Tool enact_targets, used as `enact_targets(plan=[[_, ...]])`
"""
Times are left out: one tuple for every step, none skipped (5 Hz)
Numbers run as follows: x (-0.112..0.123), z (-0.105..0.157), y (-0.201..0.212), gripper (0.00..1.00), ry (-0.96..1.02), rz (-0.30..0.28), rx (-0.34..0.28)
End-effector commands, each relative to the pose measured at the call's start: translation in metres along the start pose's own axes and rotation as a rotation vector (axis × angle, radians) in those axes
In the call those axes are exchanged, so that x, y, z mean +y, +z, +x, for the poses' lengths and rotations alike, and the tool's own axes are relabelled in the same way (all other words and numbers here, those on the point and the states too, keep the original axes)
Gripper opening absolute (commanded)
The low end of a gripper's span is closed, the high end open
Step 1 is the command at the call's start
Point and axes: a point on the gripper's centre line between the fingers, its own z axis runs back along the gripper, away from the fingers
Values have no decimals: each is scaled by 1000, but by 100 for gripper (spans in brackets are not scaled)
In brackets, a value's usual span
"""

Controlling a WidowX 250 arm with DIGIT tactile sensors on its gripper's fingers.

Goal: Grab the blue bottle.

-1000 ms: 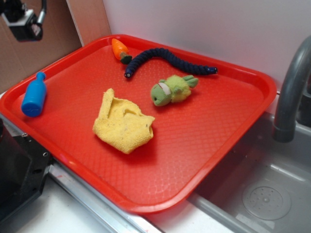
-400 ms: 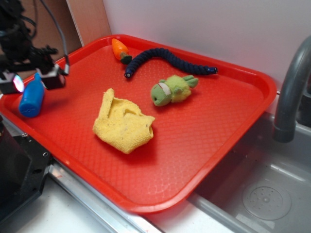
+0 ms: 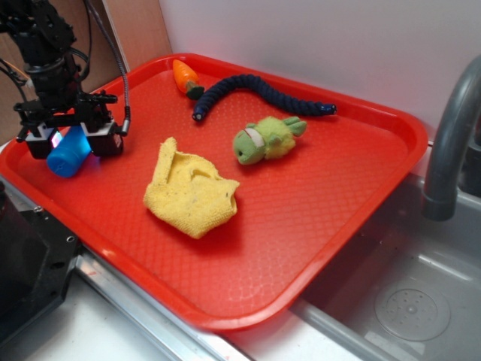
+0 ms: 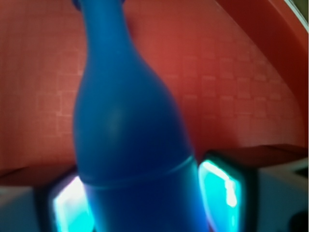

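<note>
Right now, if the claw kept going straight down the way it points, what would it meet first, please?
The bottle: it already sits between the open claw's fingers, with the tray probably just beneath.

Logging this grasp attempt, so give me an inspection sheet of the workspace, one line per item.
Surface: red tray, beside a grey sink.
Job's things: blue bottle lying at the tray's left edge, between the fingers; the wrist view shows its body filling the gap.
Clutter: yellow cloth, plush frog, navy rope toy, toy carrot, all apart from the bottle.
Grippers: gripper straddles the bottle, one finger on each side; contact cannot be told.
Cables: black cable running down the arm.
Surroundings: white wall, faucet, cardboard at the back left.
</note>
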Motion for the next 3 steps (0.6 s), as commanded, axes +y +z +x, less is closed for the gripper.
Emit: enact_targets(plan=[[-19,-17,102,0,-377,-134,-232],[-35,-21,154,0,-569,-239,-248],[-60,-28,203,0,-653,-72,-252]])
